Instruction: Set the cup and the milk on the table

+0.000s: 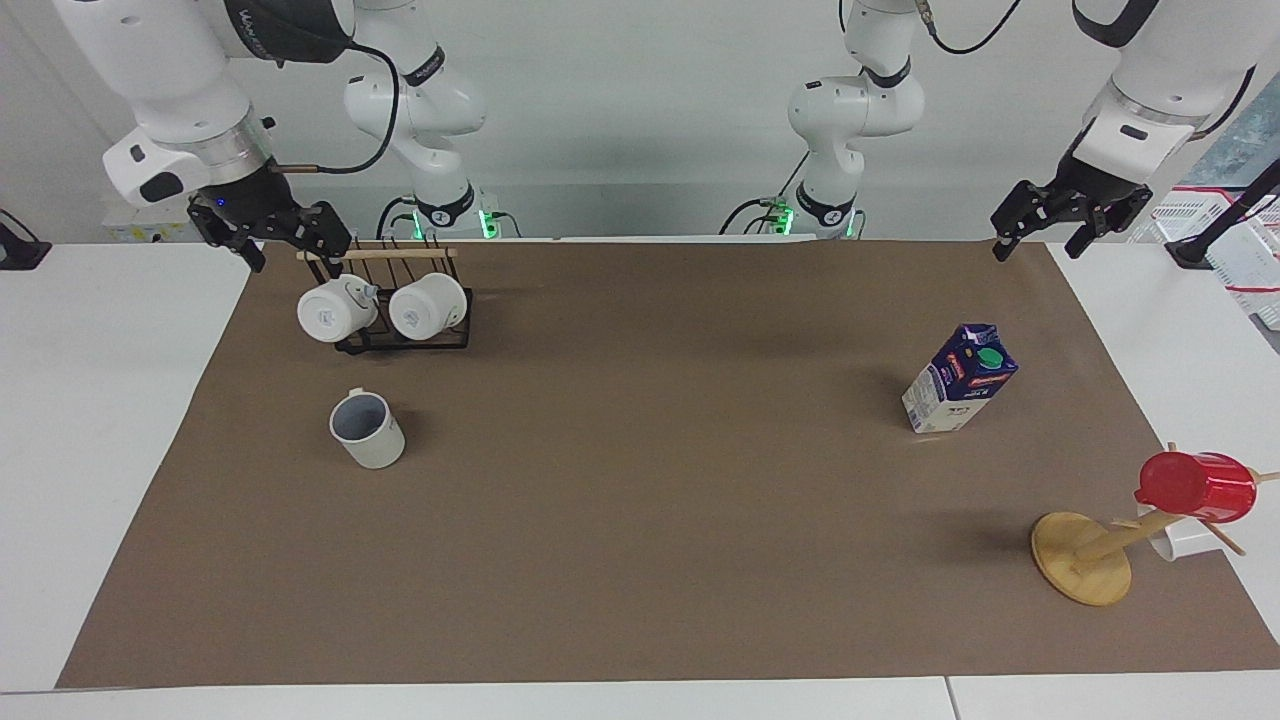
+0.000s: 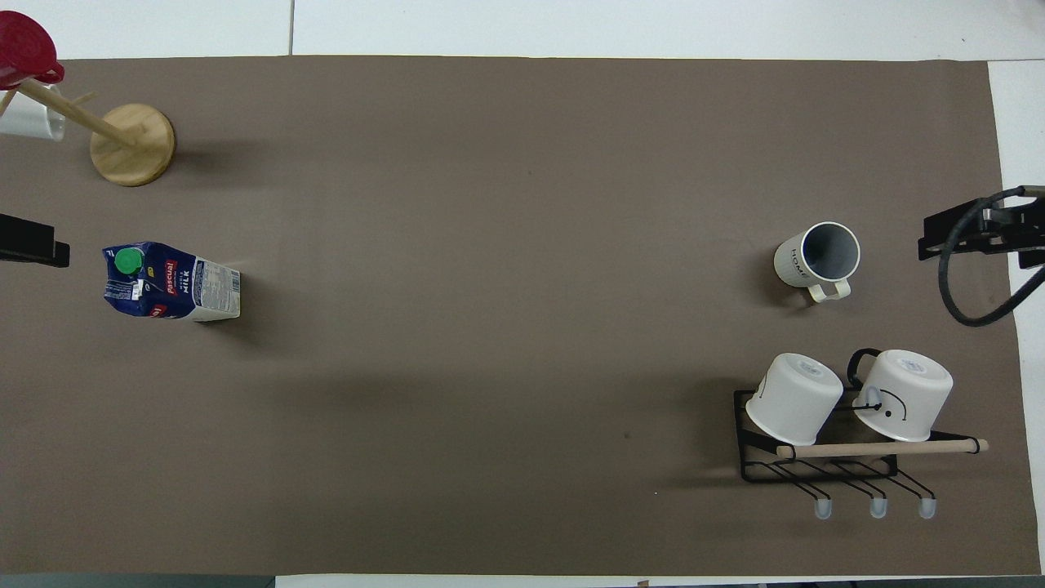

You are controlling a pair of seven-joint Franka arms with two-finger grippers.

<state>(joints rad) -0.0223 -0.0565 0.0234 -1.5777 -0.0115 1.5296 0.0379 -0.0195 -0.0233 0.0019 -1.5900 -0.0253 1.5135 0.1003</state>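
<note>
The off-white cup [image 1: 367, 430] stands upright on the brown paper of the table [image 1: 640, 520], toward the right arm's end; it also shows in the overhead view [image 2: 816, 257]. The milk carton [image 1: 960, 380] stands upright on the paper toward the left arm's end, its green cap up; it also shows in the overhead view [image 2: 171, 282]. My right gripper [image 1: 292, 246] hangs open and empty over the paper's edge beside the mug rack. My left gripper [image 1: 1040, 245] hangs open and empty over the paper's corner by the robots, apart from the carton.
A black wire rack [image 1: 400, 340] with two white mugs lies nearer to the robots than the cup. A wooden mug tree [image 1: 1082, 558] with a red cup [image 1: 1195, 487] and a white cup stands farther from the robots than the milk.
</note>
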